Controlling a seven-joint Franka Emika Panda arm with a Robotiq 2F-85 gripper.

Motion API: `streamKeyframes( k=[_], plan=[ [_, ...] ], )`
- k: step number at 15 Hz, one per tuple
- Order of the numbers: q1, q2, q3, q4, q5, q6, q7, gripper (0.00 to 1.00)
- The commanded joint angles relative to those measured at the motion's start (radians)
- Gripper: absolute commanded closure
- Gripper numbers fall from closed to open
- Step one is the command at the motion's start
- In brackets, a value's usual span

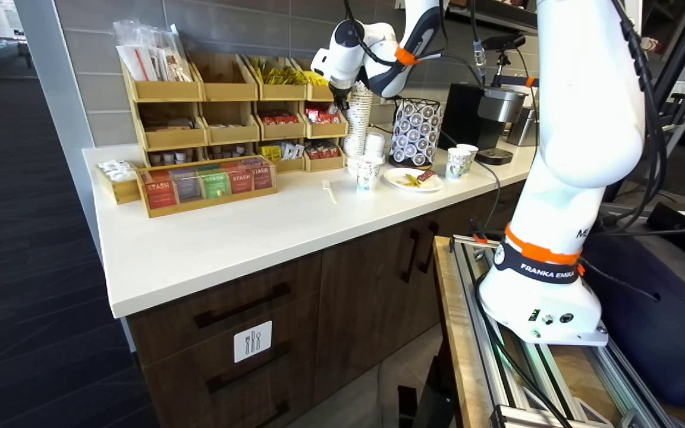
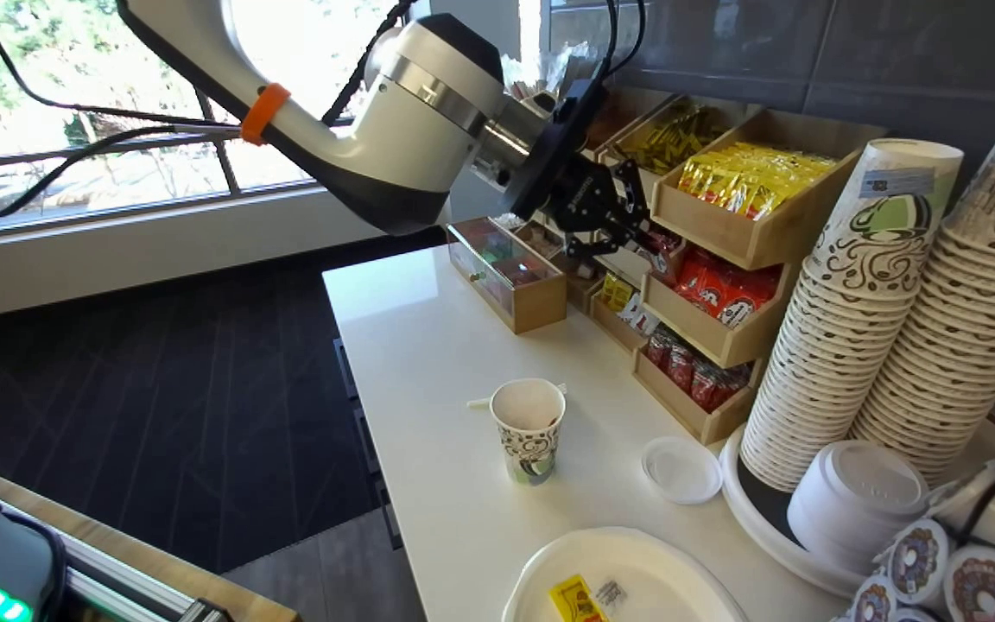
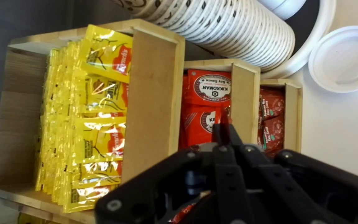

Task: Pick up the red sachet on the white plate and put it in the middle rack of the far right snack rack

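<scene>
Gripper seen at the middle rack, red sachet pinched

Narrowly drawn together, the fingertips were shown in the wrist view with a thin dark-red edge between them; this was judged to be the task's sachet, held nearly edge-on to that camera. Its print could not be read. On the white plate, a yellow packet and a dark-red packet were shown in an exterior view, so some doubt was left as to which one was meant.

The placing step was judged to be in hand, with the pick done and the release not yet made. Soy sauce packets were seen in the middle rack of the snack rack, below a top bin of bright yellow packets. Whether the sachet was over the front wall or just short of it could not be told.

Next, the sachet needed to be brought squarely over that bin, clear of the one above, before the fingers were parted. By too early a release, it could be dropped outside or into the neighbouring column.
</scene>
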Motion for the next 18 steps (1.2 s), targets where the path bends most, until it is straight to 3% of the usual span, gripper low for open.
streamKeyframes(
  k=[1,18],
  plan=[
    [0.008,0.073,-0.007,0.076,-0.047,-0.018,0.074,1.0],
    [0.0,0.266,-0.015,0.254,-0.012,-0.089,0.133,1.0]
  ],
)
